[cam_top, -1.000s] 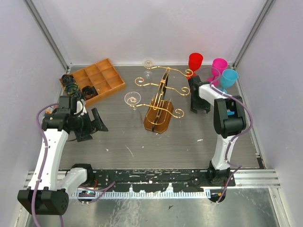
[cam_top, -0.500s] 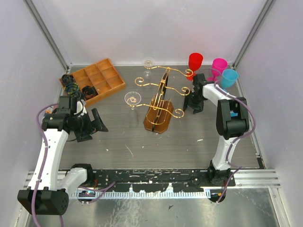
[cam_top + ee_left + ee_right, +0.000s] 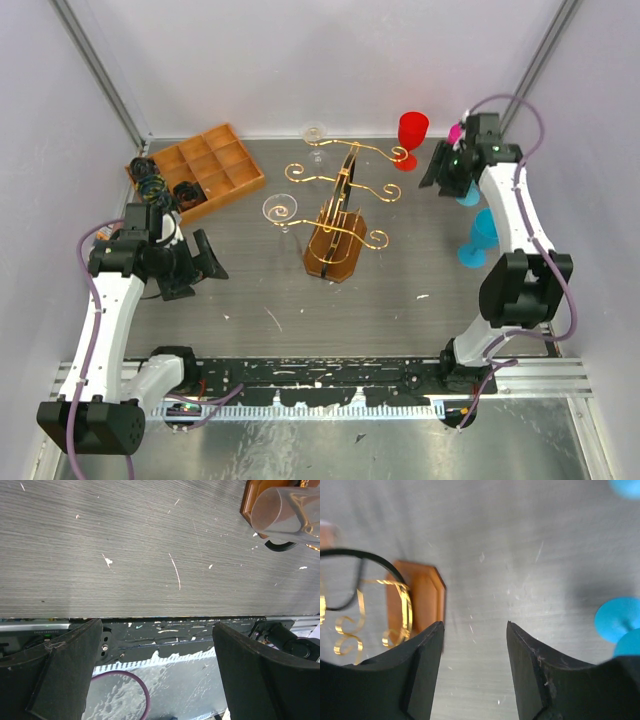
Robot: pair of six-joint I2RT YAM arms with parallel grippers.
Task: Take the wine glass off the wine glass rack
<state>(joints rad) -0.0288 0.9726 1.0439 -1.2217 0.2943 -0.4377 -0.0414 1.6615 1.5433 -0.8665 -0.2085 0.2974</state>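
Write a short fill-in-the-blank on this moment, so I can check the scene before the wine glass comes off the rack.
1. The compartmented tray sits in the table's back-___ corner.
2. The opaque glass nearest the wine glass rack is coloured ___.
3. The left claw and the right claw are both open and hold ___.

Missing words: left; red; nothing.
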